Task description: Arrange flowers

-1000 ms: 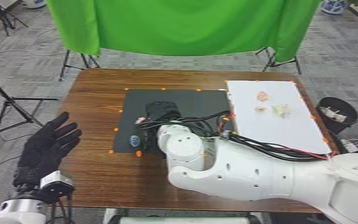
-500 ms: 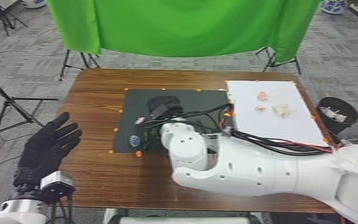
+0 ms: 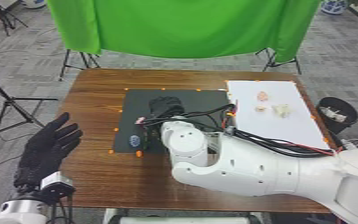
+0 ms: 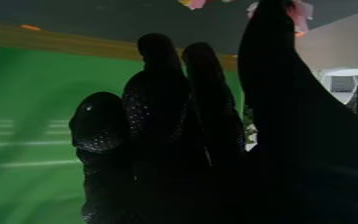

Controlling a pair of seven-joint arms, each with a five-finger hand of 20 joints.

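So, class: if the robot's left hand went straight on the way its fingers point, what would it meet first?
Probably the green curtain beyond the table. The left hand seems to have a free way until there, though its height is hard to judge.

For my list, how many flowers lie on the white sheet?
3: pink flower at the back, small flower nearer, pale flower right of it. Cables may hide more.
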